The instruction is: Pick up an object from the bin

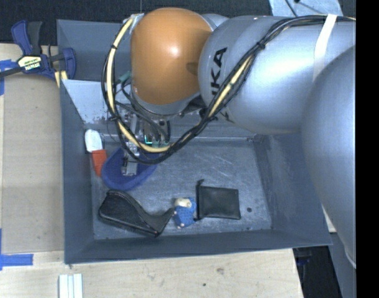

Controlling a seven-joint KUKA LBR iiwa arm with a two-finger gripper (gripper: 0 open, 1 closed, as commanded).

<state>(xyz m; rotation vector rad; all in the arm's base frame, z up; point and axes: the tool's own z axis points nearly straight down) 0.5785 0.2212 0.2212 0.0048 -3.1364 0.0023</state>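
Blue rounded plastic dish, left-centre of frame in the grey metal bin, sits right under my jaws. Jaw spread: cannot tell, my wrist hides them. White-and-orange block just left; black flat pouch lower centre.

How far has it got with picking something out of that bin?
Nothing looks picked yet. The gripper is down at the left of the bin, over a blue rounded thing; a grasp cannot be seen. Lifting one out is left. The black pouch lies untouched.
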